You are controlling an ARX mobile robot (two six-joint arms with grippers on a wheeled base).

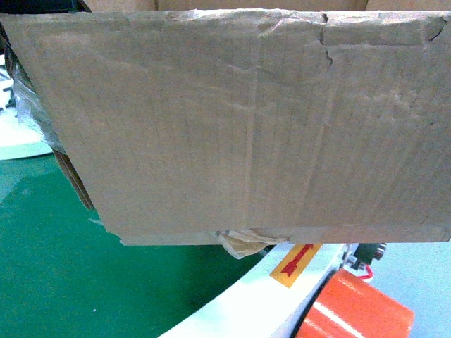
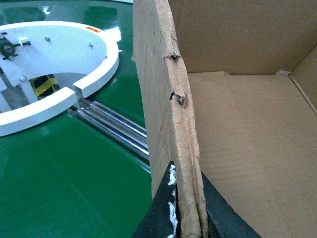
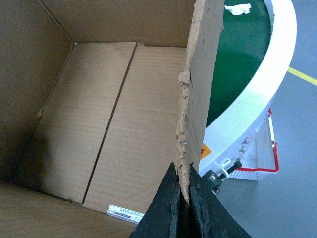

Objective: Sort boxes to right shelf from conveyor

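Note:
A large brown cardboard box (image 1: 239, 120) fills the head view, one of its side walls turned toward the camera above the green conveyor (image 1: 63, 282). My left gripper (image 2: 188, 218) is shut on the ragged top edge of the box's left wall (image 2: 163, 99). On the opposite side, my right gripper (image 3: 184, 198) is shut on the torn edge of the right wall (image 3: 200, 74). The box's inside (image 3: 124, 124) holds nothing but a white barcode label (image 3: 124, 213). The box hides both grippers in the head view. The shelf is out of view.
The conveyor's curved white rim (image 1: 239, 303) runs under the box, with a yellow arrow label (image 1: 296, 262) and an orange cylinder (image 1: 359, 310) beside it. A white curved guide (image 2: 59, 49) and steel rollers (image 2: 114, 126) lie left of the box. Grey floor (image 3: 292, 198) lies right.

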